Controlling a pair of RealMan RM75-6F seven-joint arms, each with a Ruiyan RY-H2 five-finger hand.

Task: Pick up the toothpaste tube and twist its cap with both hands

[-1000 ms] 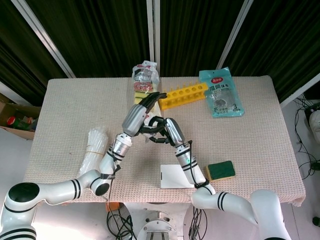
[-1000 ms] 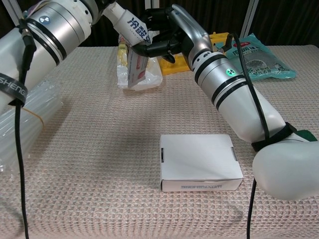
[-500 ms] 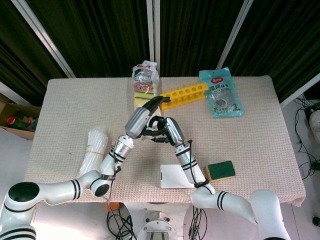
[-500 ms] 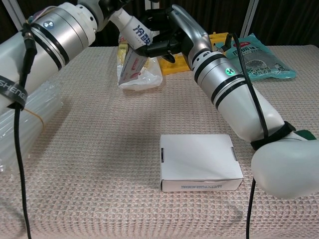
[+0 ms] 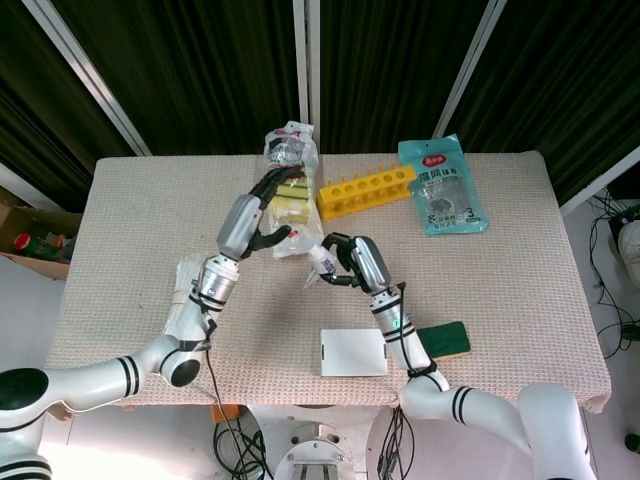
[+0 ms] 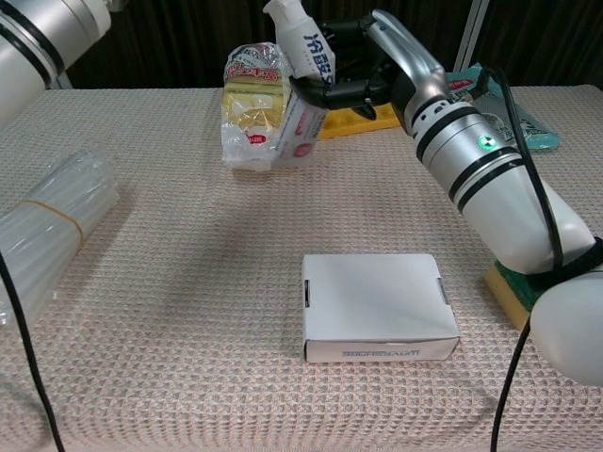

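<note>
The toothpaste tube [image 6: 311, 55] is white with blue lettering and a white cap at its upper end. It hangs above the table, tilted, and my right hand [image 6: 372, 73] grips it around the middle. From the head view the tube [image 5: 319, 265] shows just left of the right hand [image 5: 352, 263], over the table's centre. My left hand [image 5: 260, 213] is up and to the left of the tube, apart from it, fingers spread and holding nothing. The chest view shows the left forearm [image 6: 42, 28] at the top left corner.
A white box [image 6: 377, 315] lies near the front edge with a green sponge [image 5: 443, 340] to its right. A clear bundle of sticks [image 6: 47, 226] lies at the left. At the back stand a snack bag [image 6: 254, 104], a yellow rack [image 5: 366, 190] and a teal pouch [image 5: 441, 186].
My left hand has let go of the tube and drawn back to the left. The right hand now holds the tube alone and has shifted right and nearer the front.
</note>
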